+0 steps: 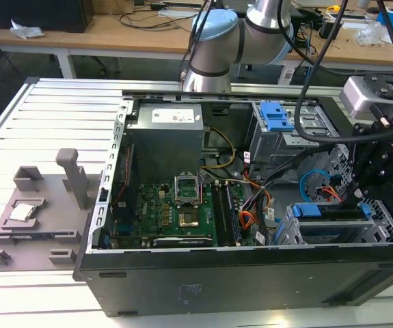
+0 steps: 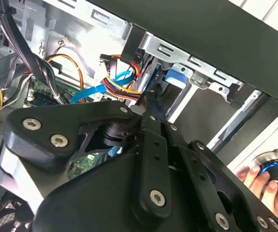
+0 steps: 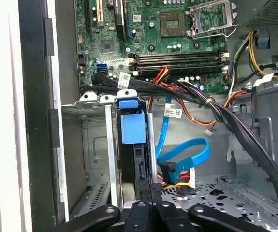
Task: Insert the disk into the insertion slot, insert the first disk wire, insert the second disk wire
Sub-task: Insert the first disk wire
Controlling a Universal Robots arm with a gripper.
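One disk (image 3: 132,128) stands on its edge inside the metal slot (image 3: 91,98), at the exterior view's right end of the computer case (image 1: 203,287); its blue frame looks about level with the rim of the cage, so I judge the first step as done, because a disk only half inside would stick out more. Over it hangs the gripper (image 3: 154,186); in both wrist views its two fingers (image 2: 151,104) are pressed together into one narrow tip, which makes sense in such a tight place between cage wall and cables; whether something thin is pinched between them, I cannot tell. The tip is near the back edge of the disk, just beside two plugs: the plug of the looped blue cable (image 3: 192,152) and the plug of the coloured wires (image 3: 177,185). Both lie close to the disk, probably so that they reach its sockets; whether either one is seated is not clear. In the second wrist view a person's hand (image 2: 262,186) rests on a round knob (image 2: 274,171) outside the case.
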